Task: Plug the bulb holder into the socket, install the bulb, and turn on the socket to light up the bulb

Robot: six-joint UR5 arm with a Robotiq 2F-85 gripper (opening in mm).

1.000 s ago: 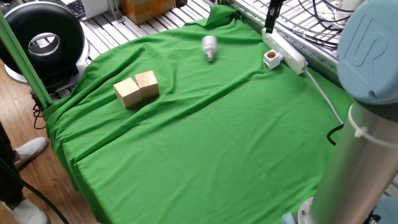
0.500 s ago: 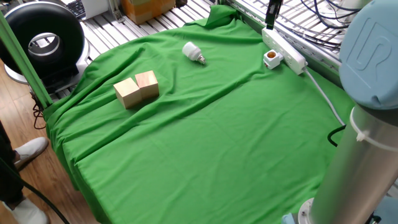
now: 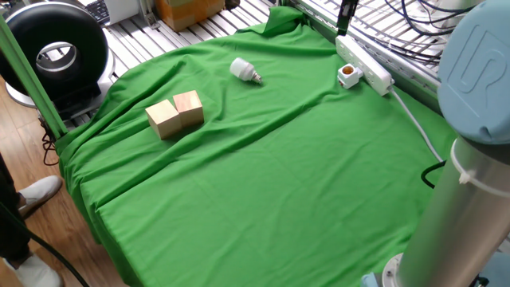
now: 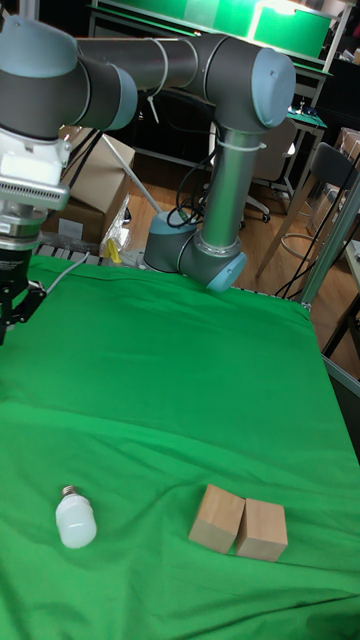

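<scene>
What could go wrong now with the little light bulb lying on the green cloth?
The small white bulb with the silver screw base lies loose on its side on the green cloth, so it could roll when the gripper reaches for it.

The gripper is over by the long white power strip, far from the bulb, so the arm must swing across and might nudge the two wooden blocks.

The wrinkled cloth could bunch up and spoil the grasp.

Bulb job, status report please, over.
Gripper above the socket's far end, jaw state unclear. Bulb holder sits on socket. Bulb lies loose on cloth; wooden blocks well aside.
</scene>
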